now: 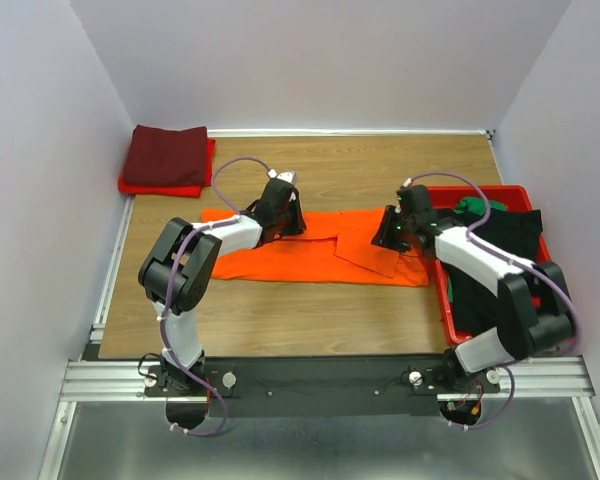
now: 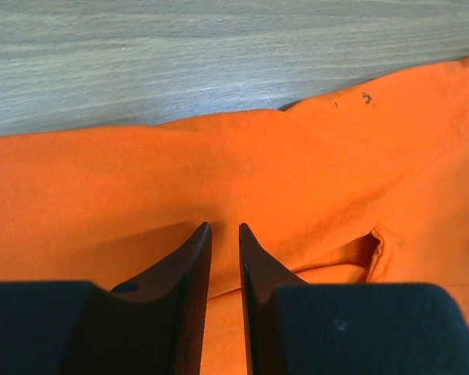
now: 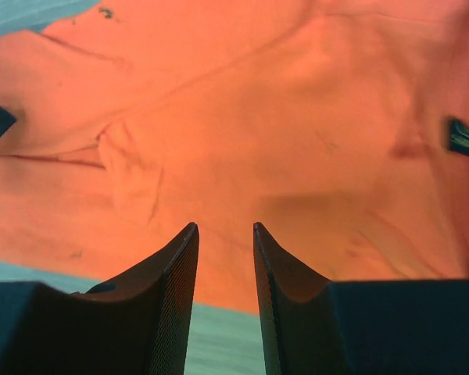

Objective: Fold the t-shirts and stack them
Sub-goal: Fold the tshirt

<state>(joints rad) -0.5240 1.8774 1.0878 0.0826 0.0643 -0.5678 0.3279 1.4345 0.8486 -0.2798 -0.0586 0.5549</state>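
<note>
Orange t-shirt (image 1: 310, 258) lies lengthwise on the bench (image 1: 310, 325), partly folded. My right pincer (image 3: 224, 226) stands parted and empty over its right end. My left pincer (image 2: 223, 228), narrowly parted, grips nothing at the far edge. For the next fold, I judge: pinch both edges level and lift together.

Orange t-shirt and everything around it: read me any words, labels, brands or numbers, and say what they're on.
No text can be read in any view.
orange t-shirt: dark specks near its edge, marks rather than letters.
small dark patch at the cloth's right side, right wrist view: too blurred to read.
</note>
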